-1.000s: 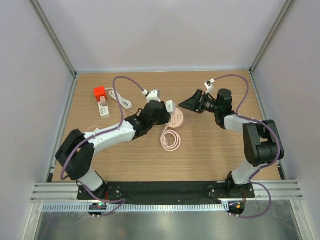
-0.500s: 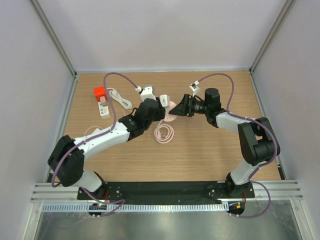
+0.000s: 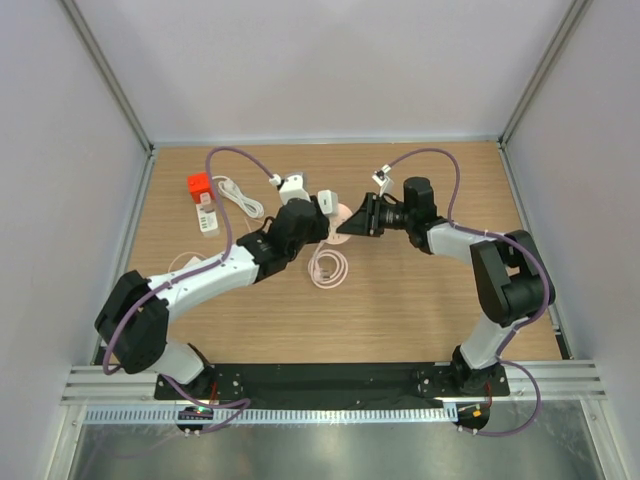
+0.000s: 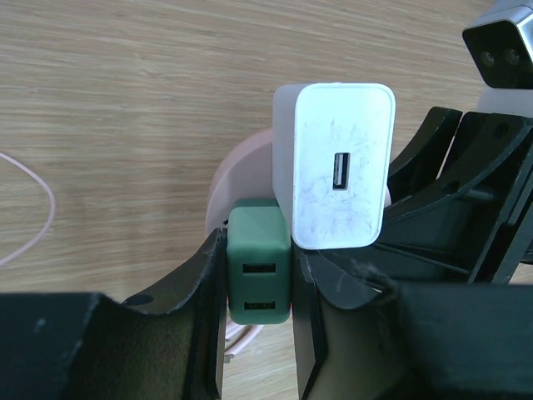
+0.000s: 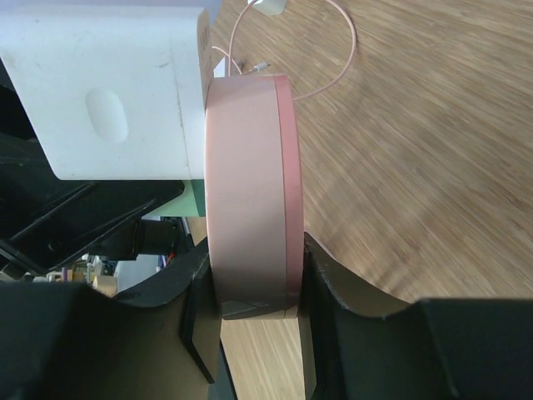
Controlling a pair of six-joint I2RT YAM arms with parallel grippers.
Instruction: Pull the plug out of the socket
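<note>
Green plug point(image 4: 259, 279) in left tool point(image 4: 258, 293), prongs hidden against pink socket point(image 5: 250, 192).

White charger point(image 4: 337, 167) tight beside green plug point(image 4: 259, 279) on pink socket point(image 5: 250, 192); open tabletop point(image 3: 420, 300) near the bases

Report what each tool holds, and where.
Left tool: green USB plug, by its sides. Right tool: round pink socket, across its flat faces.

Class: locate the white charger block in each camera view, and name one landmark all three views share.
Top external: white charger near picture centre, slightly above the middle.
Left wrist: white charger centre-right, above the green plug.
Right wrist: white charger top left.
Shared landmark: the pink socket holding it.
</note>
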